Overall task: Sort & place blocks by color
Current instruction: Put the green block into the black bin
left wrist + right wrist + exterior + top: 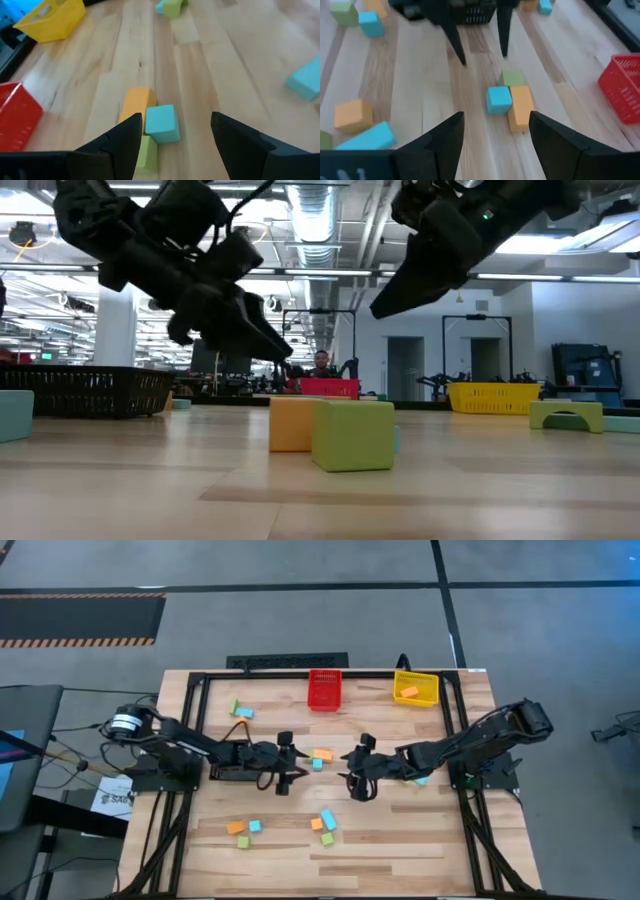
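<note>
While poised at mid-counter, both tools recorded with fingers apart: left tool [172, 135] aimed at small light-blue cube block [162, 123], touching orange bar block [136, 104] and green block [147, 152]. Best straddled squarely, neighbours left undisturbed; right tool [492, 132] opposite.

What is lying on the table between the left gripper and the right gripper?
Between the left gripper and the right gripper lies a cluster of three touching blocks: orange, light blue, green. The high and right wrist views show it.
</note>
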Available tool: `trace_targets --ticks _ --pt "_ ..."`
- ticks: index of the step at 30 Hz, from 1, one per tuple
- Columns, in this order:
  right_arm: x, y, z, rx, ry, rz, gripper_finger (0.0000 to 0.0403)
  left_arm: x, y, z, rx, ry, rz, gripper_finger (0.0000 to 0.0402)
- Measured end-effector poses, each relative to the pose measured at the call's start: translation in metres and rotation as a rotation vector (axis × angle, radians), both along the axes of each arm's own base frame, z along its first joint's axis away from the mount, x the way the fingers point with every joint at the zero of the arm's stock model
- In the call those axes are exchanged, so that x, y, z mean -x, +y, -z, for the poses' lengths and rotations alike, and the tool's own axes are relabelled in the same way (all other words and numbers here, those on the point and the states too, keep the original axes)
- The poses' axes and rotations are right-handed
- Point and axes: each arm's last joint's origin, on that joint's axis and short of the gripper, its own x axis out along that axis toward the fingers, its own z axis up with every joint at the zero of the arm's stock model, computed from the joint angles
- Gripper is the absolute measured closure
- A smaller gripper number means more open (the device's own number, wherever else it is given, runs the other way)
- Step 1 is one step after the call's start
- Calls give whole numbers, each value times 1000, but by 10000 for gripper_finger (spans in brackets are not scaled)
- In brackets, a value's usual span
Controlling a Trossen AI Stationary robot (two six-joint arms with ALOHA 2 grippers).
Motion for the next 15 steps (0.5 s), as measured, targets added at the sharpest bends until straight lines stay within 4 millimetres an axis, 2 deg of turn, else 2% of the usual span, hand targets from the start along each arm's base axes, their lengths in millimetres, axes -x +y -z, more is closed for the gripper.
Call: trace_targets --ticks 6,9,12,15 --pt "0 0 -1 8 -5 -8 159 -6 5 1 -34 5 -96 175" --pt "0 0 -1 8 -4 -8 159 -4 13 1 5 15 -108 172" --pt "0 0 -1 9 -4 -8 159 -4 22 2 76 22 -73 159" --pt "-1 0 -1 18 -4 -15 159 -3 31 2 69 29 -96 138"
